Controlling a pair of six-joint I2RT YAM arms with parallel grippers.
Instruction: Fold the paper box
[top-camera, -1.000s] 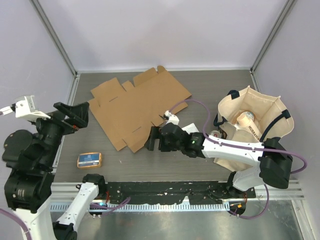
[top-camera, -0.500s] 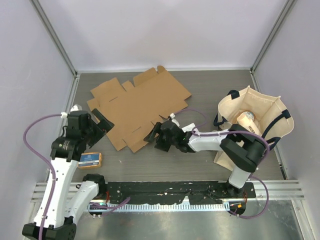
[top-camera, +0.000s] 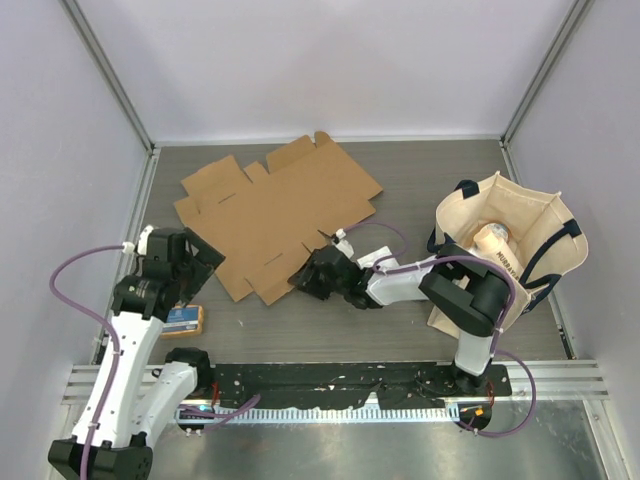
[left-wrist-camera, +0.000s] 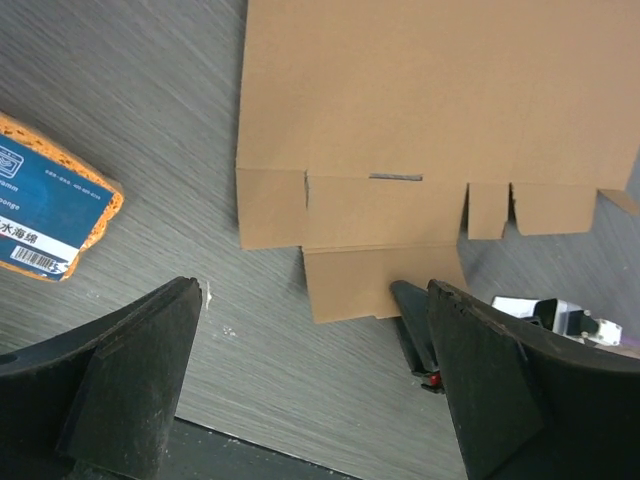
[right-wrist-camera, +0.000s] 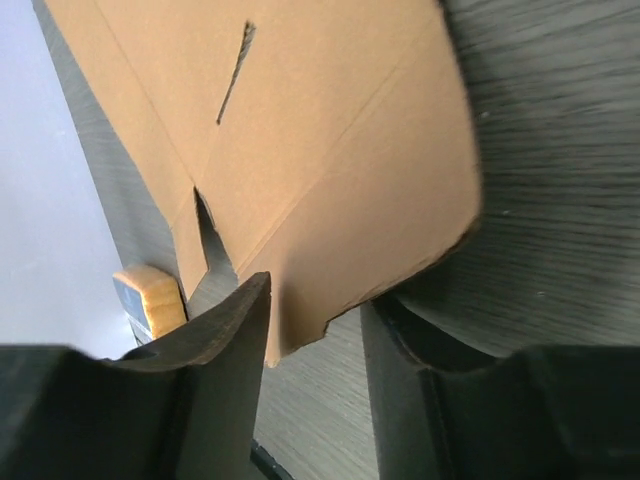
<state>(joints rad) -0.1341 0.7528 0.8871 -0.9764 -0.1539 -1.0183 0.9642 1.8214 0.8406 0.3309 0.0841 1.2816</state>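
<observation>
The paper box (top-camera: 275, 205) lies as a flat brown die-cut cardboard sheet on the table, and it also shows in the left wrist view (left-wrist-camera: 430, 110) and the right wrist view (right-wrist-camera: 320, 130). My right gripper (top-camera: 303, 276) is at the sheet's near flap. Its jaws (right-wrist-camera: 315, 300) stand either side of the flap's corner, narrowed but with a gap showing, so it is open. My left gripper (top-camera: 200, 262) hovers wide open by the sheet's near-left corner, with only table and the flap's edge between its fingers (left-wrist-camera: 315, 295).
An orange-and-blue packet (top-camera: 181, 320) lies on the table just under my left arm, at the left of the left wrist view (left-wrist-camera: 50, 215). A beige tote bag (top-camera: 510, 245) with dark handles stands at the right. Metal rails run along the near edge.
My left arm has swung down from high at the left to the sheet's near-left corner. My right gripper has slid onto the near flap, and its jaws have narrowed around it.
</observation>
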